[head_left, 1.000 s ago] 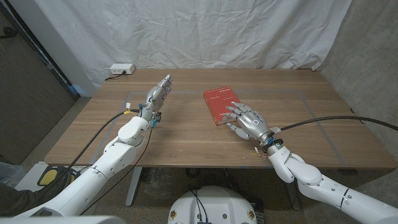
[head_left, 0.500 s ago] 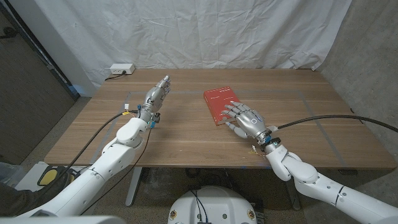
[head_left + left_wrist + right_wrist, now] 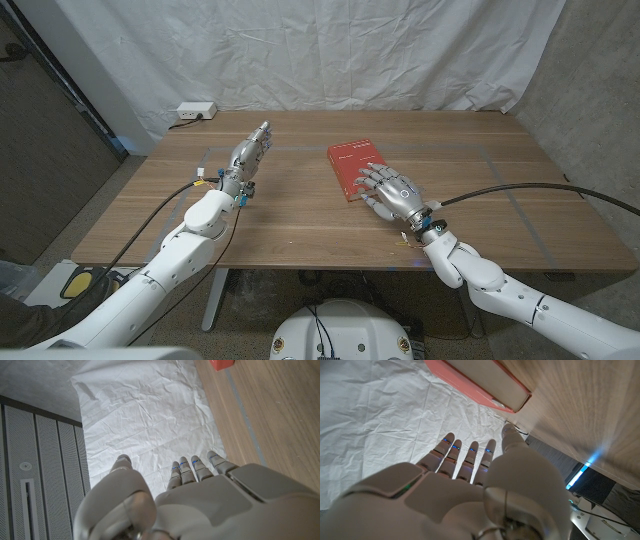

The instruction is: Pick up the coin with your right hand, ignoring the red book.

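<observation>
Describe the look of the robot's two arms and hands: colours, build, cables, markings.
Both arms have glossy white rounded shells. The left robot hand and right robot hand are metallic silver-grey with segmented fingers; small blue marks show on the fingers in the wrist views. A black cable runs to the right wrist, another along the left forearm, with blue and yellow bits at the wrists.

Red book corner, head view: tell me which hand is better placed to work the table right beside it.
Right. The right hand hovers with spread fingers over the red book's near corner. The left hand stands well across the table from it. No coin is discernible.
</observation>
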